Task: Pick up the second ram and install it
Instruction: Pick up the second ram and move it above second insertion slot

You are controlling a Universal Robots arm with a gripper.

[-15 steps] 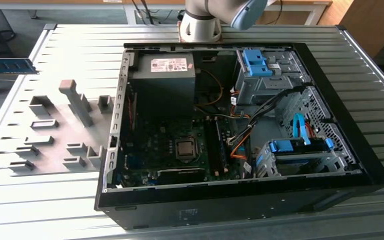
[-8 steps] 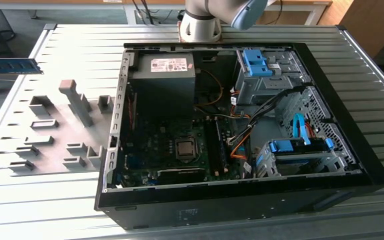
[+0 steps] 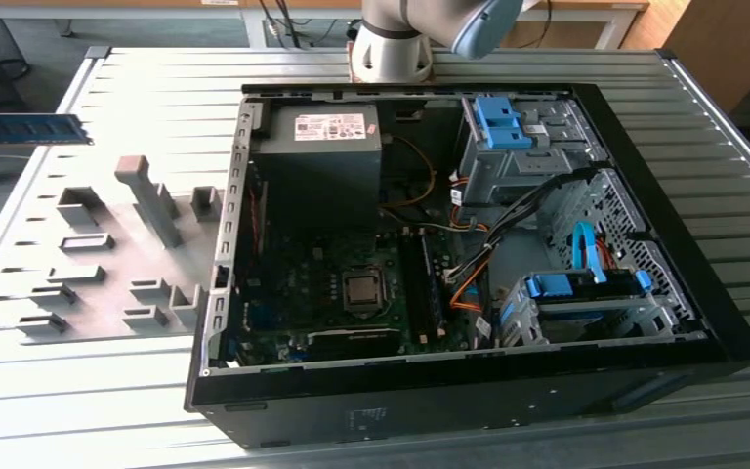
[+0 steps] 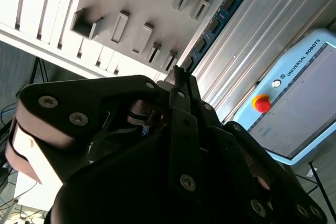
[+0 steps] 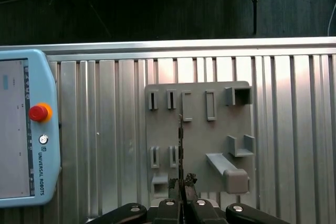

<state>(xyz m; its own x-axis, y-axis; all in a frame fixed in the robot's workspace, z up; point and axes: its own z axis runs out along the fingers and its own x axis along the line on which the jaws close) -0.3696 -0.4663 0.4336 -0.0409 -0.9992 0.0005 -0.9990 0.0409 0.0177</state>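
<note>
Here the gripper (image 5: 181, 183) pinches one end of the second ram (image 3: 30, 128), aloft over the holder plate (image 5: 210, 140) near the edge of the desk (image 3: 89, 391), well apart from the open case (image 3: 479, 401); so slim a hold may let it tilt.

The arm (image 3: 391, 54) is standing on its pale base at the tabletop's far edge in the exterior view. A blue-capped joint (image 3: 486, 24) is leaning off toward the exterior view's right. The gripper (image 5: 181, 181) is showing in both wrist views as black linkages with bolt heads. Its fingers (image 4: 181, 98) are pressing close together, with the tips pointing down at the tabletop. It's pinching the second ram (image 5: 180, 140) by one end. The stick is running straight out past the fingertips, edge-on in the first wrist view.
</note>
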